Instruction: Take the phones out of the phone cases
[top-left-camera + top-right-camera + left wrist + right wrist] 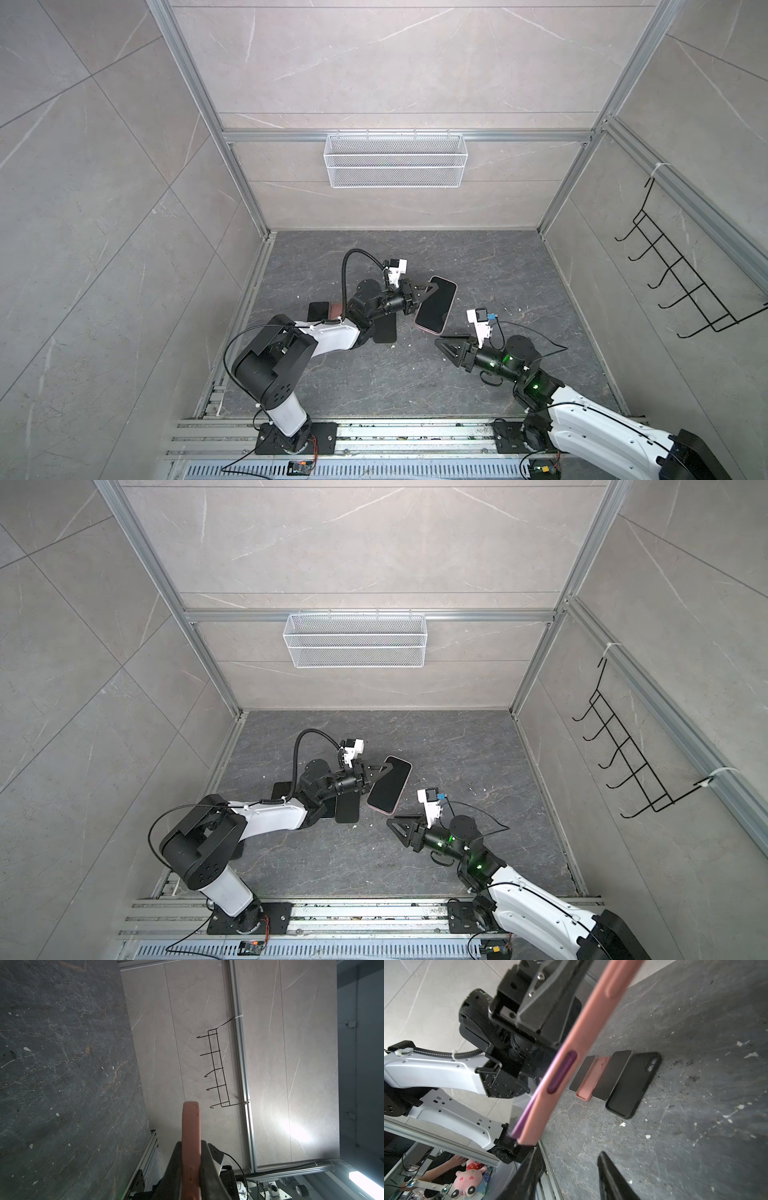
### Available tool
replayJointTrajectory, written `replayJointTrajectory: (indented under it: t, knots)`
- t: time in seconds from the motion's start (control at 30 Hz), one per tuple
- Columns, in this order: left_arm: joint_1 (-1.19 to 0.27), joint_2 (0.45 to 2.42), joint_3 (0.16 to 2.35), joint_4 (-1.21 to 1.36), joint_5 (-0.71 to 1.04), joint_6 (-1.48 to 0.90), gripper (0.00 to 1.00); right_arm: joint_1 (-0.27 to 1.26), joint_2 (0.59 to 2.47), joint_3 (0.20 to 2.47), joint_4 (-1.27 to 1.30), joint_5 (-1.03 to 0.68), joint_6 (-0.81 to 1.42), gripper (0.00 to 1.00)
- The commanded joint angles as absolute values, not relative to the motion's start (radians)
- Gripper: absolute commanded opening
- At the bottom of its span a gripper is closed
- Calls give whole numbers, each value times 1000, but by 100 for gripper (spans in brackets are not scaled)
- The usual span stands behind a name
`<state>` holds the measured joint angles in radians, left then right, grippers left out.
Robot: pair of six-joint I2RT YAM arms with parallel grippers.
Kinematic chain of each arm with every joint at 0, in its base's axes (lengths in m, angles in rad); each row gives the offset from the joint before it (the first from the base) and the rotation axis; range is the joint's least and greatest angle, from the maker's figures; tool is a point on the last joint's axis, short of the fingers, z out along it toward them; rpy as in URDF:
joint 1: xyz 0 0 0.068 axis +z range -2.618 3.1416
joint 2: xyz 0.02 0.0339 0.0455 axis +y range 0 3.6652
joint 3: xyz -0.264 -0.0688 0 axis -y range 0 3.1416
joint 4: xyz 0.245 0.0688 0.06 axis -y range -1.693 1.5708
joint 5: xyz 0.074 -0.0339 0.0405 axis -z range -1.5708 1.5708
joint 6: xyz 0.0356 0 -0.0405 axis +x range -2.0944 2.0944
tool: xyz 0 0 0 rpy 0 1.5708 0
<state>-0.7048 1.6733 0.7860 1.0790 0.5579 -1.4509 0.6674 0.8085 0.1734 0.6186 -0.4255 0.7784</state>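
Pinching the cased phone (438, 307) in our left fingers (430, 289), we judge peeling underway; our spread right fingers (610, 1178) must next catch the pink case (583, 1028).

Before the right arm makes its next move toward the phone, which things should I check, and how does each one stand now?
1. Left gripper shut on the pink case: ok, the case edge sits between its fingers in the left wrist view.
2. Right gripper open: ok, nothing between its fingers.
3. Right gripper touching the case: not ok, it is apart from the case's lower end.
4. Phone out of the case: not ok, it sits inside.
5. Case lip lifted at the near corner: cannot tell; a purple edge shows there.
6. Held phone off the table: ok; the black case lies apart from it.
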Motion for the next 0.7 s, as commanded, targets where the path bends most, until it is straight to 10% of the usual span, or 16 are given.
replayJointTrajectory:
  t: [0.0, 0.67]
  knots:
    - [-709, 1662, 808, 1192, 546, -1467, 0, 673, 804, 166, 741, -424, 811, 49]
    - [-731, 1681, 828, 1234, 568, -1471, 0, 659, 878, 145, 797, -344, 823, 49]
